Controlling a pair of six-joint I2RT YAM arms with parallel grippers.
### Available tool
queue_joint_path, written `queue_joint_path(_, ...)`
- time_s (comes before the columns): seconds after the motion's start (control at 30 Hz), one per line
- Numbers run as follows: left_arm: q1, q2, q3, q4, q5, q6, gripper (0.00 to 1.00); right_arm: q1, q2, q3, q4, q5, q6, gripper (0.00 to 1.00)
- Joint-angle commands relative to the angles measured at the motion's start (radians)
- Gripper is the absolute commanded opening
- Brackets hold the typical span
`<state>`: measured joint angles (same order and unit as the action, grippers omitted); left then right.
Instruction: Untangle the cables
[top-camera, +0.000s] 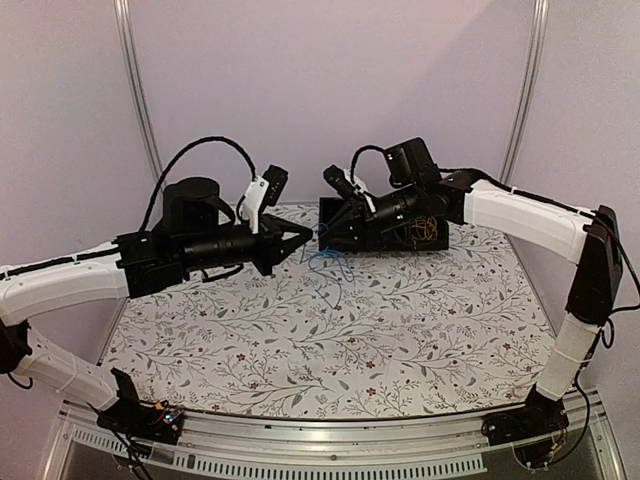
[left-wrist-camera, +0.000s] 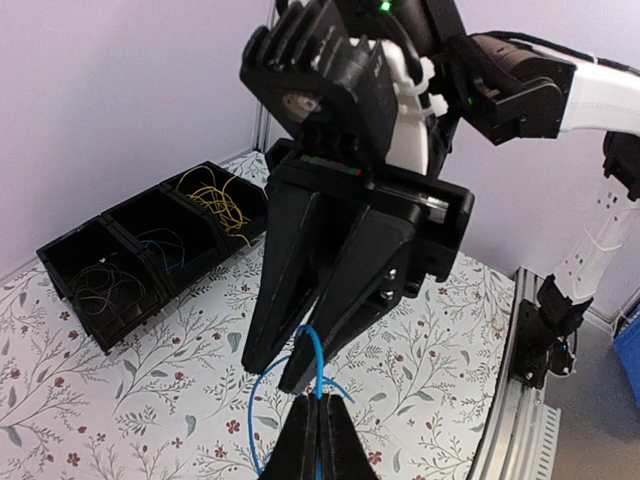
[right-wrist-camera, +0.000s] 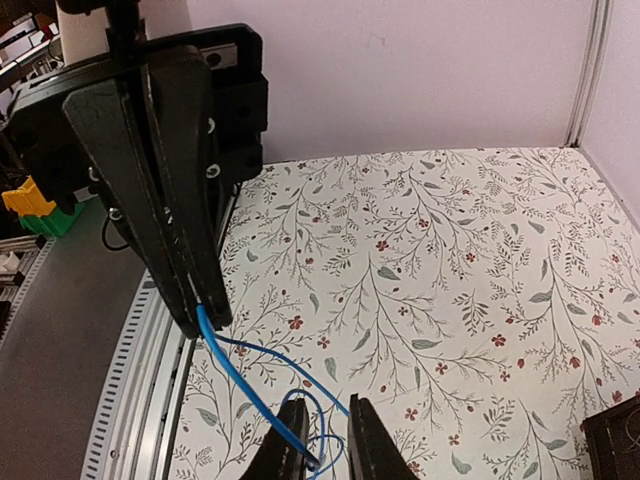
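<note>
From above, your left gripper (top-camera: 305, 238) and right gripper (top-camera: 322, 240) meet tip to tip mid-frame, with the blue cable (top-camera: 328, 262) just below them.

Left wrist: the right gripper blocks the centre. The left gripper is clenched on the cable at the bottom, and black bins (left-wrist-camera: 135, 318) sit mid-left.

Right wrist: the right fingers (right-wrist-camera: 290, 445) stand apart, with the cable beside one.

Table (top-camera: 300, 350): row of three bins (left-wrist-camera: 72, 290) at the far edge, right of centre, side by side. Loose cables (left-wrist-camera: 215, 200) lie in each. Left gripper (top-camera: 306, 238) and right gripper (top-camera: 324, 240) meet tip to tip above far centre, by the left end of the bins. One cable (right-wrist-camera: 240, 385) runs from the left gripper's pinched tips to between the right gripper's parted fingers. Its loops hang below both, over the table.
</note>
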<state>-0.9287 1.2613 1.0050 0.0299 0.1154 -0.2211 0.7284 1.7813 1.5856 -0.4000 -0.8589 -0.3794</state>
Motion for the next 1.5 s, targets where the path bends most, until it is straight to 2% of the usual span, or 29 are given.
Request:
queue_joint_path(0.0, -0.018, 0.036, -0.016, 0.067, -0.035, 0.005, 0.07, 0.002, -0.005, 0.032, 0.014, -0.067, 0.036, 0.0)
queue_joint_path(0.07, -0.017, 0.067, -0.05, 0.136, -0.068, 0.008, 0.24, 0.002, -0.029, 0.016, 0.032, -0.095, 0.052, 0.0)
queue_joint_path(0.13, -0.017, 0.114, -0.084, 0.236, -0.089, 0.008, 0.29, 0.002, -0.065, 0.004, 0.047, -0.12, 0.067, 0.0)
queue_joint_path(0.27, -0.011, 0.234, -0.088, 0.385, -0.208, -0.037, 0.23, 0.002, -0.127, -0.002, 0.044, -0.148, 0.101, 0.0)
queue_joint_path(0.4, 0.005, 0.342, -0.104, 0.626, -0.223, -0.084, 0.14, 0.002, -0.168, -0.001, 0.023, -0.186, 0.128, 0.0)
queue_joint_path(0.47, 0.017, 0.411, -0.087, 0.687, -0.232, -0.088, 0.1, 0.002, -0.187, 0.009, 0.008, -0.205, 0.134, 0.0)
queue_joint_path(0.57, 0.035, 0.53, -0.061, 0.739, -0.274, -0.102, 0.1, 0.0, -0.228, 0.032, -0.01, -0.201, 0.123, 0.0)
queue_joint_path(0.67, 0.065, 0.647, -0.064, 0.81, -0.256, -0.153, 0.1, -0.012, -0.262, 0.089, -0.048, -0.186, 0.1, 0.0)
queue_joint_path(0.93, 0.11, 0.831, -0.057, 0.853, -0.19, -0.237, 0.09, -0.154, -0.28, 0.269, -0.096, -0.216, 0.115, 0.0)
queue_joint_path(1.13, 0.135, 0.885, -0.079, 0.872, -0.163, -0.267, 0.09, -0.287, -0.267, 0.319, 0.01, -0.227, 0.194, 0.0)
queue_joint_path(1.3, 0.138, 0.869, -0.126, 0.878, -0.145, -0.258, 0.25, -0.369, -0.239, 0.349, 0.086, -0.13, 0.25, 0.0)
queue_joint_path(1.47, 0.137, 0.764, -0.202, 0.865, -0.123, -0.24, 0.31, -0.397, -0.191, 0.348, 0.113, 0.039, 0.189, 0.0)
